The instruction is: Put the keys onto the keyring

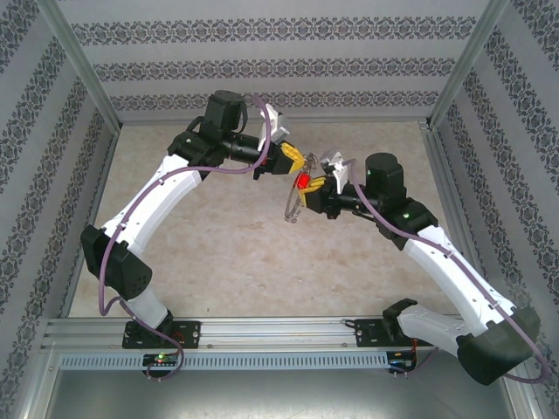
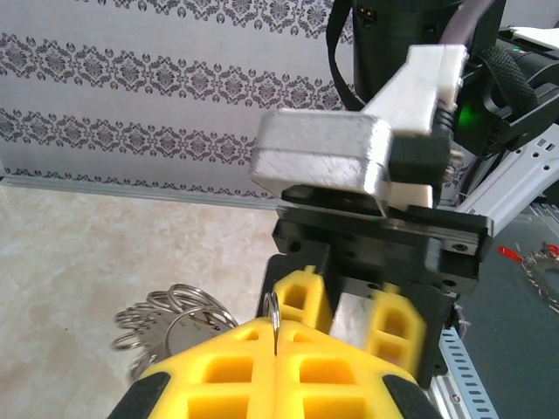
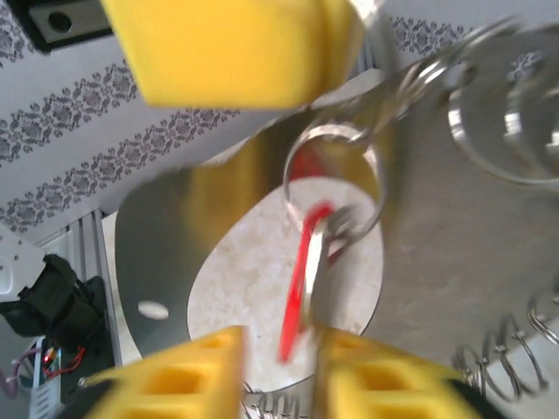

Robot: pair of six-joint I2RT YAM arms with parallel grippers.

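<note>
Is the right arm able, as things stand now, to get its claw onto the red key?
Likely yes: the red key sits inside the open right claw, next to the keyring that the left claw pinches; nothing stands in the way.

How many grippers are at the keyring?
2: the left gripper pinches the keyring; the right gripper has the red key between its fingers. Neither is hidden.

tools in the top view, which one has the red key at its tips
The right tool: the red key sits between its fingertips. The left tool instead pinches the thin wire of the keyring.
</note>
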